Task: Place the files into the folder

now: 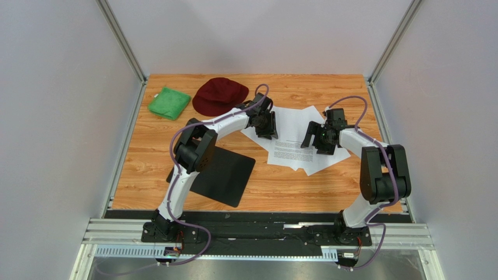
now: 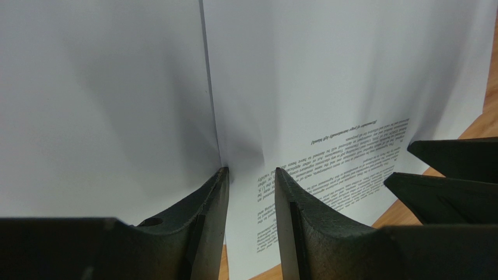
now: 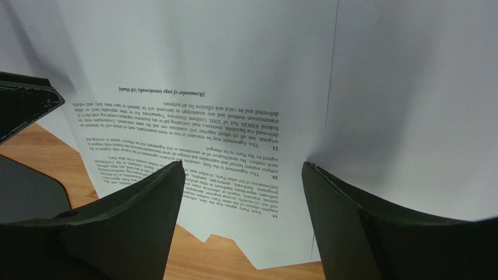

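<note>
Low over the files (image 3: 193, 70), left gripper (image 2: 251, 172) stands narrowly open, right gripper (image 3: 242, 166) wide.

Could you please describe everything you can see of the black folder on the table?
The folder is a flat, matte black rectangle that looks like stiff board. It lies on the wooden table, towards the near left, and sits askew to the table's edges. The left arm crosses over its far left corner and hides that part; no clip shows. No sheet lies on it, and it is apart from the white files to its right.
</note>
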Controlling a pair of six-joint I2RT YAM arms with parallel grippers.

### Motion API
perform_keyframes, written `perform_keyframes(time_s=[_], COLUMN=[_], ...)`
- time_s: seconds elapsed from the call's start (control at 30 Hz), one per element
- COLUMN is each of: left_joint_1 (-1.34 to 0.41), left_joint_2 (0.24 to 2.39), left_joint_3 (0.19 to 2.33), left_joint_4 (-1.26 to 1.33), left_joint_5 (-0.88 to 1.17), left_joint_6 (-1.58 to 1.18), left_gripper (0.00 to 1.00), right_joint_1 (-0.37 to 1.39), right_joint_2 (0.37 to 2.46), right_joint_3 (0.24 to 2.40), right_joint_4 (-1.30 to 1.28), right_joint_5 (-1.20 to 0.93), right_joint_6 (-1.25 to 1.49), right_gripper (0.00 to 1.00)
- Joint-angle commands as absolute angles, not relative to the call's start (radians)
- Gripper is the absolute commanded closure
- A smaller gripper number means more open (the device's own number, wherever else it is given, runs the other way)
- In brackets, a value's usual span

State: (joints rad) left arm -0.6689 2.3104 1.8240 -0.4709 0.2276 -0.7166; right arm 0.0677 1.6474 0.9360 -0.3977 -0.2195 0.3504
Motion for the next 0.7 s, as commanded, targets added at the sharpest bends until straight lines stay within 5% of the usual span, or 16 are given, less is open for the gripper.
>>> perform_keyframes(time_s=[0.0,0.67], left_joint_1=[-0.666,-0.653], left_joint_2=[2.330,2.327], left_joint_3=[1.784,1.766], left_joint_4=[-0.430,-0.416], left_joint_5=[0.275,0.307], left_joint_6=[-0.759,-0.750], left_gripper=[0.57,0.58], right_joint_1=[0.083,0.115], right_joint_2=[1.680,1.727], right_joint_3=[0.976,1.071], right_joint_4=[-0.361,-0.472], right_joint_5=[-0.201,-0.011], right_joint_6=[0.342,0.258], right_gripper=[0.19,0.05])
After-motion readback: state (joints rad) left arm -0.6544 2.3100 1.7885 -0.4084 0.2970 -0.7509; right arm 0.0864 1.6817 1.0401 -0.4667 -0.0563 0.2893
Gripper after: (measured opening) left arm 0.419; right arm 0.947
